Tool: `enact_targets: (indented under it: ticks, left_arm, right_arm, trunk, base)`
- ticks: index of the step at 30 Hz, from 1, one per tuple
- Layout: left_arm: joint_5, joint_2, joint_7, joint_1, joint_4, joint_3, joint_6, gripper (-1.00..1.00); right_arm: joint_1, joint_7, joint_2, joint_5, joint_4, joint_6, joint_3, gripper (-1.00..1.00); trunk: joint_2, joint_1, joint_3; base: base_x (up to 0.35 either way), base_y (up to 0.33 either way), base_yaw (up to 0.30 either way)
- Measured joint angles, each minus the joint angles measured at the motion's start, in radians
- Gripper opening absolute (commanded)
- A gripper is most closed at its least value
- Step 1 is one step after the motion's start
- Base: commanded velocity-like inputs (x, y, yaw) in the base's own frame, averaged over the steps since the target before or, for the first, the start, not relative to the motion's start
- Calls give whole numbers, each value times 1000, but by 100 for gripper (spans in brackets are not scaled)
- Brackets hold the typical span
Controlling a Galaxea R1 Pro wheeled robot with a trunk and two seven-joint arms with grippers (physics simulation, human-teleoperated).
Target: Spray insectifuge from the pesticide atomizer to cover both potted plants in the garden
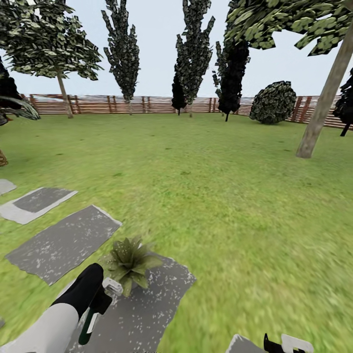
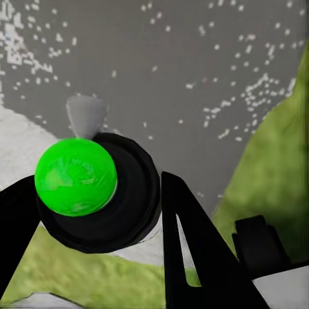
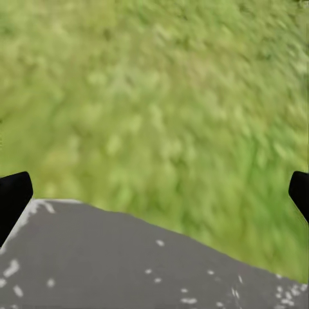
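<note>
- The left hand (image 1: 100,299) is clamped on the slim dark green-black pesticide atomizer with a bright green round top and small grey nozzle, held low over a speckled grey stepping stone (image 1: 147,309), nozzle just beside the small spiky green potted plant (image 1: 128,262).
- Spraying looks in hand; next comes misting this rosette, then finding the second plant.
- The right hand (image 1: 287,345) is cut off by the frame; its black fingers (image 3: 14,196) stand apart, empty.

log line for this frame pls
phase: spraying | left tool: shut on pesticide atomizer, beside potted plant | right tool: open, empty, over grass and stepping stone
</note>
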Motion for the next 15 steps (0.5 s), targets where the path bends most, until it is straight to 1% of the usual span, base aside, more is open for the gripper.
enact_targets:
  ticks: [3,6,9,15]
  left_arm:
    - [-2,10,0,0,9,4,-1,-100]
    - [1,13,0,9,15,10,-1,-100]
    - [3,11,0,16,16,12,-2,-100]
    - [4,6,-1,18,11,12,-4,-100]
  right_arm:
    - [0,0,0,0,0,0,0,100]
    - [0,0,0,0,0,0,0,100]
    - [0,0,0,0,0,0,0,100]
    - [0,0,0,0,0,0,0,100]
  trunk:
    - [0,0,0]
    - [0,0,0]
    - [0,0,0]
    - [0,0,0]
  base:
    - [0,-274,277]
    - [20,-274,252]
    - [117,-260,78]
    - [230,-192,18]
